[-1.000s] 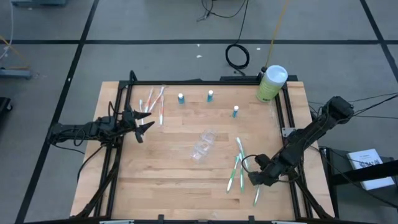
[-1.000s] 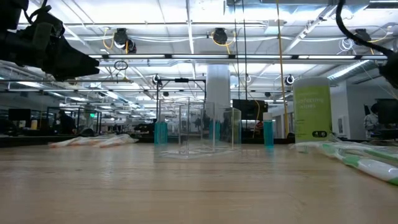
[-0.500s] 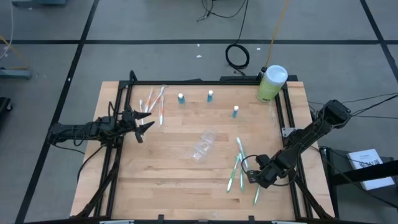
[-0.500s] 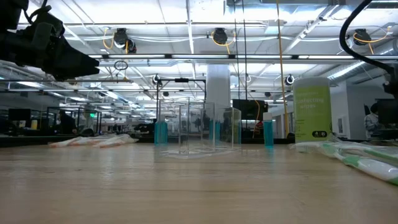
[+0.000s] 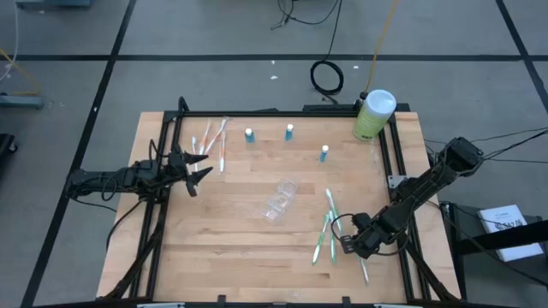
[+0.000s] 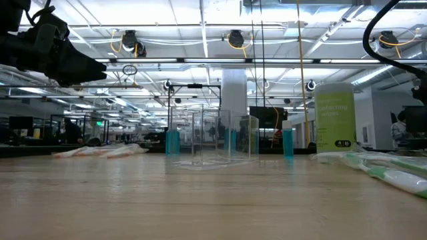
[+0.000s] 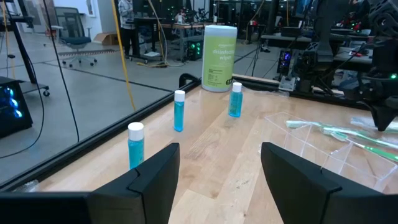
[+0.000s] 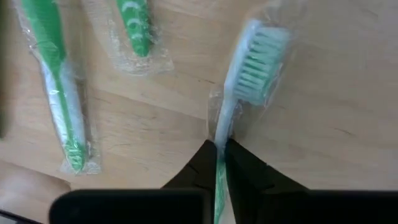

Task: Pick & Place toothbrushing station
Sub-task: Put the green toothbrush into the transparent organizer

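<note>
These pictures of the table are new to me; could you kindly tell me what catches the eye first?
The right hand stands out: near the table's right front corner it pinches a wrapped green-white toothbrush, with more green ones lying beside it. Mid-table lies the clear plastic holder, empty. At the back right corner stands a big pale-green canister, while the left hand waits open at the left edge.

Robotics lab, open industrial hall, ceiling strip lights (image 6: 200,30), wheeled office chair (image 7: 76,32), grey taped floor (image 5: 214,81)
</note>
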Controlling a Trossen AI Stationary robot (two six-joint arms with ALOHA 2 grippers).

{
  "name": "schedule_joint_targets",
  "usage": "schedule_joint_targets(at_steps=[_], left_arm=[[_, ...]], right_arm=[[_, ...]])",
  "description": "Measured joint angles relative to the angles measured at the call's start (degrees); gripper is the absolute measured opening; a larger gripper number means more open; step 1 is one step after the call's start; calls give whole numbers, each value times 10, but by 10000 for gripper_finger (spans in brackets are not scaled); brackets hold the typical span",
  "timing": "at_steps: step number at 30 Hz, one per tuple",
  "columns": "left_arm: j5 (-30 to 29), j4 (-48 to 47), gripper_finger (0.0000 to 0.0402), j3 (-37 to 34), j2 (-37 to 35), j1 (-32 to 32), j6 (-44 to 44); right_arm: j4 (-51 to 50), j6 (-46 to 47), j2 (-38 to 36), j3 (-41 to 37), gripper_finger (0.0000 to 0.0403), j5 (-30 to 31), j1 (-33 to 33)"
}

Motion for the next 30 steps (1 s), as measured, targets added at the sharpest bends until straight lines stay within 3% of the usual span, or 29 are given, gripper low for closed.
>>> schedule_joint_targets(at_steps=[7,15,18,23,30], left_arm=[[0,0,235,0,0,0,0],[0,0,235,0,0,0,0],[0,0,235,0,0,0,0],[0,0,234,0,0,0,0],[0,0,234,0,0,0,0]], right_arm=[[-18,-40,-25,-3,9,25,0],[-13,-60,-118,-2,2,44,0],[-13,-89,-150,-2,1,94,0],[10,-179,-179,-2,2,239,-15],[131,-420,-183,-2,1,378,-68]])
